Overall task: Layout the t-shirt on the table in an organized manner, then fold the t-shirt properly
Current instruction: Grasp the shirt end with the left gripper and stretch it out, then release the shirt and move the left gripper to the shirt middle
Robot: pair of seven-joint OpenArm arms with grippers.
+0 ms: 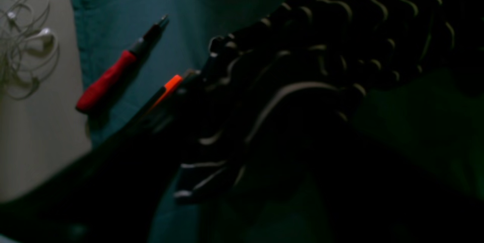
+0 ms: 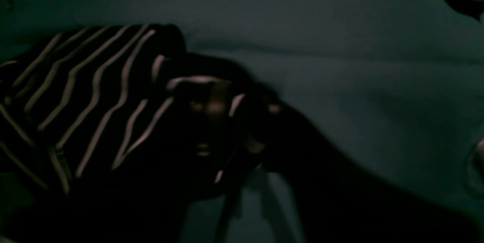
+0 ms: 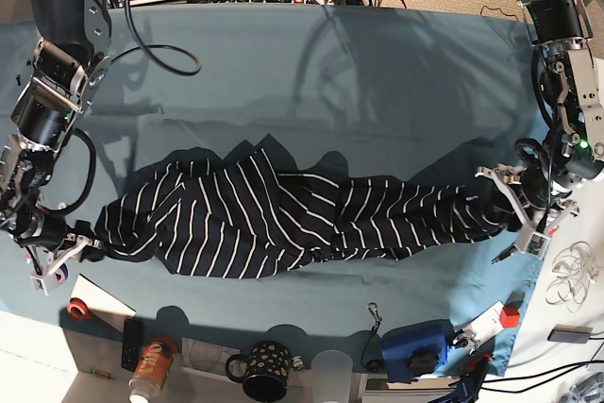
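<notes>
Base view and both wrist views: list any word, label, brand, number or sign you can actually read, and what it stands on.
No text can be read in any view.
The can at the near table edge: its printing is too small and blurred to read.
The blue device near it: no legible marking.
The striped t-shirt: no label or print shows.
The red-handled screwdriver in the left wrist view: no lettering shows.
Both wrist views are too dark for print.

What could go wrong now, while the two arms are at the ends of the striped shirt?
1. The t-shirt lies stretched but twisted and bunched on the table; once let go, the wrinkles would likely remain.
2. The left gripper has fabric bunched at its fingers; cloth may snag there.
3. A red-handled tool lies near that end; a dragged hem might catch it.
</notes>
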